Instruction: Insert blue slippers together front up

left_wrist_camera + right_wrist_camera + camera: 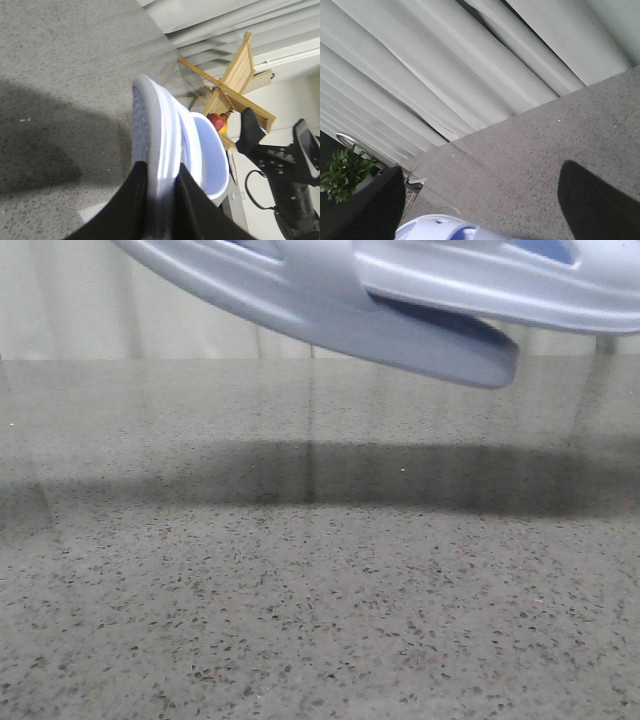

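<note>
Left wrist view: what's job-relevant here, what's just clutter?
Job:
- blue slippers, nested together
- left gripper, shut on them
- right gripper, open

Clutter:
- wooden rack
- red-and-yellow item by it

No readable text or labels anywhere.

matte black fingers [130,210]; black bracketed arm [287,165] with a black cable.
</note>
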{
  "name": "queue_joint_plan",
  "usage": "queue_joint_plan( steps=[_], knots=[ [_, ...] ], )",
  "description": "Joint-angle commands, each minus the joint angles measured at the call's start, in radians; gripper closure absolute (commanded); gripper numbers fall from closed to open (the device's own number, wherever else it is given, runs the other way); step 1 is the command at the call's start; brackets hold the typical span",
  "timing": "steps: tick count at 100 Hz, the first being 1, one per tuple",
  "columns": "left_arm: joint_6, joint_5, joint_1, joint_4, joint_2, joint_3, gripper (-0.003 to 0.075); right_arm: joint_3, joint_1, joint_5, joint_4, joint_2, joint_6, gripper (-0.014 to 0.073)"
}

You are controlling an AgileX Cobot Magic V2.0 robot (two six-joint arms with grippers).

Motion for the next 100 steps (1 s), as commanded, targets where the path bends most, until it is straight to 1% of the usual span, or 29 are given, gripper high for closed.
queue_joint_plan(
  steps=[1, 15, 27, 47, 52, 70, 79, 100],
  knots=[
    [-0.015, 0.008, -0.007, -0.059, -0.015, -0.013, 0.0694, -0.032, -0.005, 0.043, 0.081, -0.020, -0.022, 0.0042],
    [-0.015, -0.026, -0.007, -0.024, -0.011, 0.001, 0.0694, -0.032, -0.005, 0.045, 0.081, -0.020, -0.022, 0.0042],
    [-0.015, -0.024, -0.007, 0.030, 0.042, 0.001, 0.0694, -0.032, -0.005, 0.045, 0.081, -0.020, -0.022, 0.0042],
    [0.004, -0.012, -0.007, 0.037, 0.153, 0.001, 0.0694, -0.032, -0.005, 0.054, 0.081, -0.020, -0.022, 0.0042],
    [0.007, -0.027, -0.007, 0.037, 0.164, 0.001, 0.0694, -0.032, -0.005, 0.056, 0.081, -0.020, -0.022, 0.0042],
    [0.025, -0.108, -0.007, 0.049, 0.170, 0.001, 0.0694, -0.032, -0.005, 0.056, 0.081, -0.020, -0.022, 0.0042],
    [0.058, -0.127, -0.007, 0.059, 0.170, 0.001, 0.0694, -0.032, -0.005, 0.056, 0.081, -0.020, -0.022, 0.0042],
    [0.062, -0.155, -0.007, 0.079, 0.170, 0.001, 0.0692, -0.032, -0.005, 0.056, 0.081, -0.020, -0.022, 0.0042]
  ],
)
